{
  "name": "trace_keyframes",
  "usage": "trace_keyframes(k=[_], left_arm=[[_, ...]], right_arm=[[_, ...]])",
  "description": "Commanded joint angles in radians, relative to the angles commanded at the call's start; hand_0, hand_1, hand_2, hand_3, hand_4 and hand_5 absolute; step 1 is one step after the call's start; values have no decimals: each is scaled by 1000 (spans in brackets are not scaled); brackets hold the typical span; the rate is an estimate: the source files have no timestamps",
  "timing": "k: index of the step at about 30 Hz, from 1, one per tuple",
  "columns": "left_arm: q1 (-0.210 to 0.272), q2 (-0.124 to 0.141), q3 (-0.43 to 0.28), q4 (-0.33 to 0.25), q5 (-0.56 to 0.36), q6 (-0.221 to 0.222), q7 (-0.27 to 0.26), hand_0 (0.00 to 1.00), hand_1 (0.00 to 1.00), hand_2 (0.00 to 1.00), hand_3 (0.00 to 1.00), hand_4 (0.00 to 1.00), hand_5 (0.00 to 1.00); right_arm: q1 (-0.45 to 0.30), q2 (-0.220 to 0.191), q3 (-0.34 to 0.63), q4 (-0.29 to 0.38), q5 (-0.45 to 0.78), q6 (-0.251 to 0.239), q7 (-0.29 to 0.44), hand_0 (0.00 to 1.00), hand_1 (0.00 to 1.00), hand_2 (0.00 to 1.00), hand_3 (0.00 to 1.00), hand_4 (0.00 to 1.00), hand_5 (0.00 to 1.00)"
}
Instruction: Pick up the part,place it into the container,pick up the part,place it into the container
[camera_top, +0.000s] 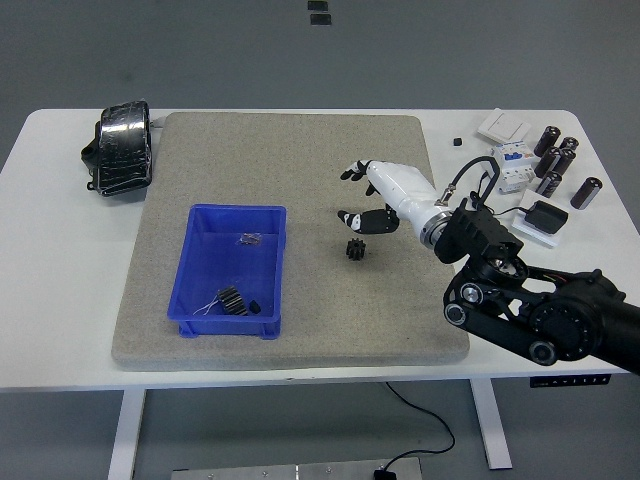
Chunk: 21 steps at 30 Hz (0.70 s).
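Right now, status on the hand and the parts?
Right hand open, empty, hovering above the black gear on the grey mat. One gear in the blue container. Path to the container clear.

A grey felt mat (290, 160) covers the middle of the white table (60, 330). A black wrapped bundle (120, 148) lies at the mat's far left corner. On the right lie several dark cylinders (560, 160), a white switch plate (505, 124), a white breaker (508, 165), a black adapter (547, 215) with its cable and a small black cube (457, 142).
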<state>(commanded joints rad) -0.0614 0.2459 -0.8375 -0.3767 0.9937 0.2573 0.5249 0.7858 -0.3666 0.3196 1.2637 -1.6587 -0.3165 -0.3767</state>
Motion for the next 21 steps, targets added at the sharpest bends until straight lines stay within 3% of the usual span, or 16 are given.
trace_keyframes(k=[9,21], left_arm=[[0,-1,-1,0,-1,0,-2,658,642,586,563,661,605],[-5,-1,-4,0,3,-2,-1,658,643,586,559,660,607]], right_arm=[[-10,-15,-62,38,-25,34,-25,323,552,727,721,733,291],[20,19,-138,-23,0,32,-20,314,520,713,704,733,293]])
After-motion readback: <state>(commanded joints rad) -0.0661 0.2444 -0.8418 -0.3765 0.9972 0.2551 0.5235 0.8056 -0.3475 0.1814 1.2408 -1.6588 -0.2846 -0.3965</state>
